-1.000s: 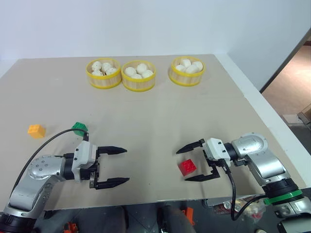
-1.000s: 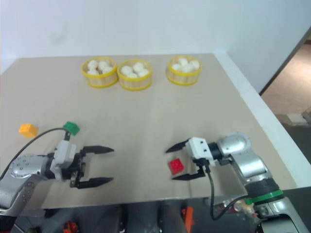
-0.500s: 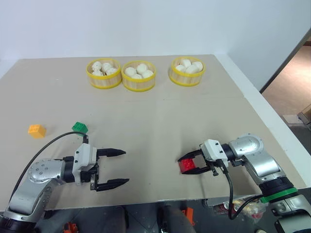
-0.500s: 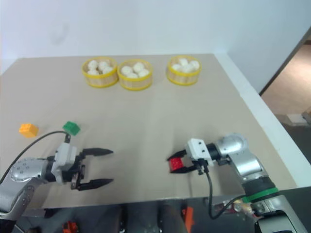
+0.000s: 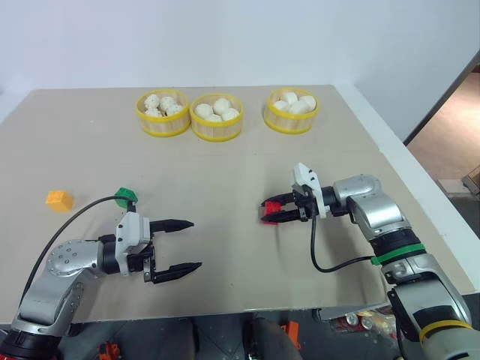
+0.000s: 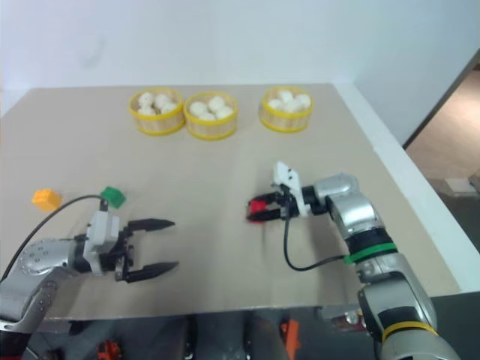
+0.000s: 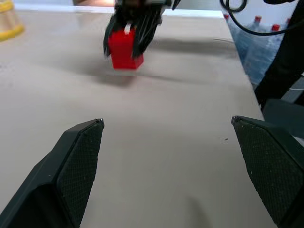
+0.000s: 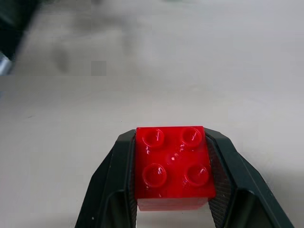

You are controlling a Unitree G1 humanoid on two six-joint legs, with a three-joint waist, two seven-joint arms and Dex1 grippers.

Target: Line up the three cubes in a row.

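The right claw [image 5: 271, 211] is clamped on the red cube [image 8: 173, 161], its two fingers pressed against opposite sides, studs facing up, right of the middle of the tabletop [image 5: 225, 172]. The left claw [image 5: 184, 245] is spread wide with nothing between its fingers, low over the near left part. The green cube [image 5: 126, 195] lies beyond it, the orange-yellow cube [image 5: 58, 199] further left. Bare surface separates the claws. Three baskets of buns [image 5: 220, 117] line the far edge.
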